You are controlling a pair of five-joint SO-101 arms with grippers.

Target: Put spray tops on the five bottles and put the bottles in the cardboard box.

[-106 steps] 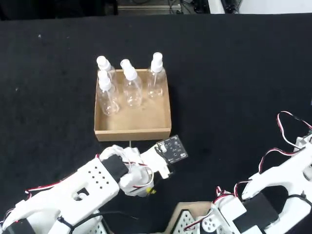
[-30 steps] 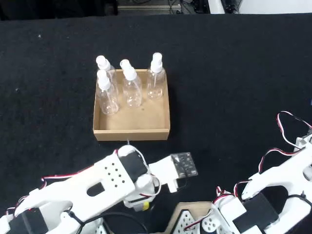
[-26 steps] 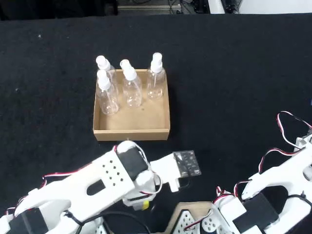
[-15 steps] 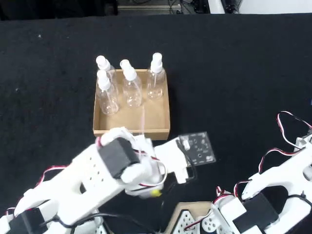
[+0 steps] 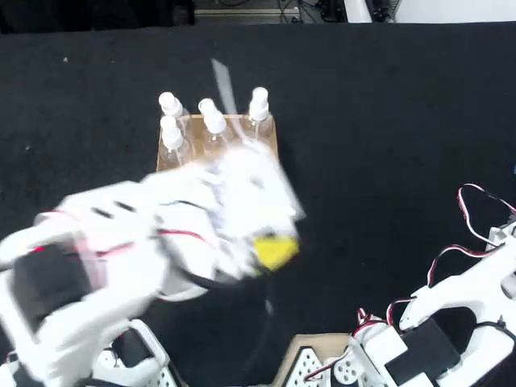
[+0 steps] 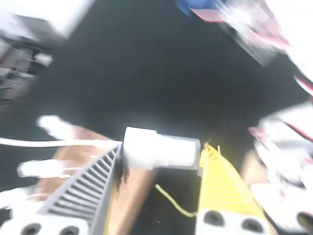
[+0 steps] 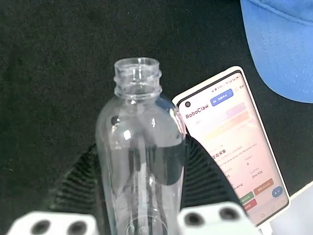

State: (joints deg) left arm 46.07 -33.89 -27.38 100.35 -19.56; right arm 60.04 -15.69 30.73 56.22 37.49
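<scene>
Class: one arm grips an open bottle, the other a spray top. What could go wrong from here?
1. The spray top has a long tube sticking out from the left end effector; it could miss the narrow neck of the bottle in the right end effector.
2. That arm hangs over the cardboard box, so it might topple the capped bottles standing there.

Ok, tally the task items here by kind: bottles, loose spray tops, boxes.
Capped bottles: 4
Uncapped bottle, in the right pincer: 1
Loose spray top, in the left pincer: 1
Cardboard box: 1
Total: 7
</scene>
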